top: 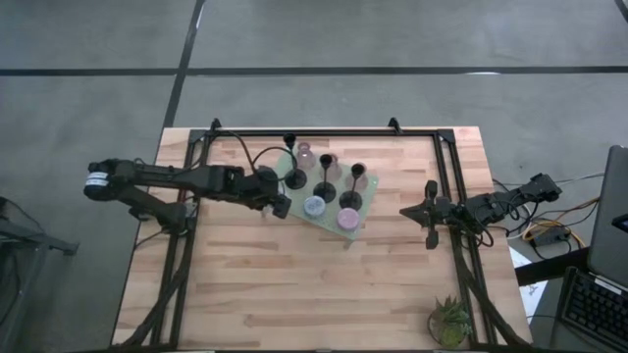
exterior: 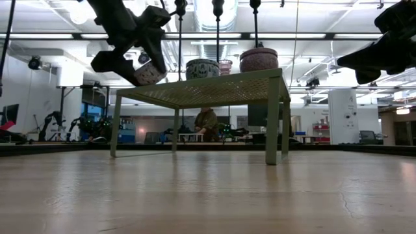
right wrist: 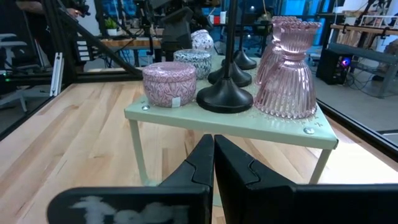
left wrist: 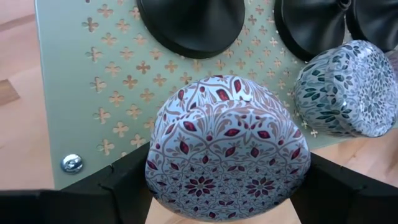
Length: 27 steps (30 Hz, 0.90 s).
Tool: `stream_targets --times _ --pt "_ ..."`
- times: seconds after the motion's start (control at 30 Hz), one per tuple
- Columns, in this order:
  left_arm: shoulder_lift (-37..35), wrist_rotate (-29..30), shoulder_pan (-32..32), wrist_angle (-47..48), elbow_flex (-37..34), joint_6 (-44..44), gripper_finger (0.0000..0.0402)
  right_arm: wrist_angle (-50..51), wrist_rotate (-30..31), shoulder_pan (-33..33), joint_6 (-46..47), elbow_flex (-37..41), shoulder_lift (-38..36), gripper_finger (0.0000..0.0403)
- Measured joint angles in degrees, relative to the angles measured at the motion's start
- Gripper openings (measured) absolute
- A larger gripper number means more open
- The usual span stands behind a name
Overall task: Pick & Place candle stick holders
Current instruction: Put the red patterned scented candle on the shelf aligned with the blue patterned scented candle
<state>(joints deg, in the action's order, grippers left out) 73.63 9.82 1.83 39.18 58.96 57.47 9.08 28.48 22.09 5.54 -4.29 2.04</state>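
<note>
Jaws, left gripper (left wrist: 227, 186): spread wide around a squat round holder with red-and-white floral pattern (left wrist: 229, 146), held at the edge of the pale green perforated metal stand (top: 294, 157), above the wooden table (top: 255, 284). Jaws, right gripper (top: 430, 212): clenched, empty, hovering right of the stand. On stand: three black slim-stemmed holders (top: 325, 186), three pink ribbed glass holders (right wrist: 289, 71), one blue-grey mosaic round holder (left wrist: 348, 87), one pink round holder (right wrist: 169, 84). Near table corner: spiky green potted plant (top: 449, 322).

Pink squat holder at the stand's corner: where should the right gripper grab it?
Grip the pink squat holder across its straight round wall, right gripper coming from its own side: that corner of the stand is open, while a black base stands close beside it. Jaws shut; open first.
</note>
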Motion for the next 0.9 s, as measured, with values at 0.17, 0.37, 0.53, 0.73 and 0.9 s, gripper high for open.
stream_targets --times 0.17,0.37,0.53,0.73,0.9 --pt "0.1 0.2 0.1 -1.1 0.0 -0.3 0.0305 0.0 0.0 0.0 0.0 0.0 0.0 0.0008" --pt "0.1 0.4 0.1 -1.3 0.0 0.7 0.0305 0.0 0.0 0.0 0.0 0.0 0.0 0.0008" --pt "0.1 0.6 0.1 -1.8 0.0 0.9 0.0307 0.0 0.0 0.0 0.0 0.0 0.0 0.0008" --pt "0.1 0.8 0.2 -2.4 0.0 1.0 0.0335 0.0 0.0 0.0 0.0 0.0 0.0 0.0008" --pt "0.1 0.8 0.2 -2.6 0.0 1.0 0.0353 0.0 0.0 0.0 0.0 0.0 0.0 0.0008"
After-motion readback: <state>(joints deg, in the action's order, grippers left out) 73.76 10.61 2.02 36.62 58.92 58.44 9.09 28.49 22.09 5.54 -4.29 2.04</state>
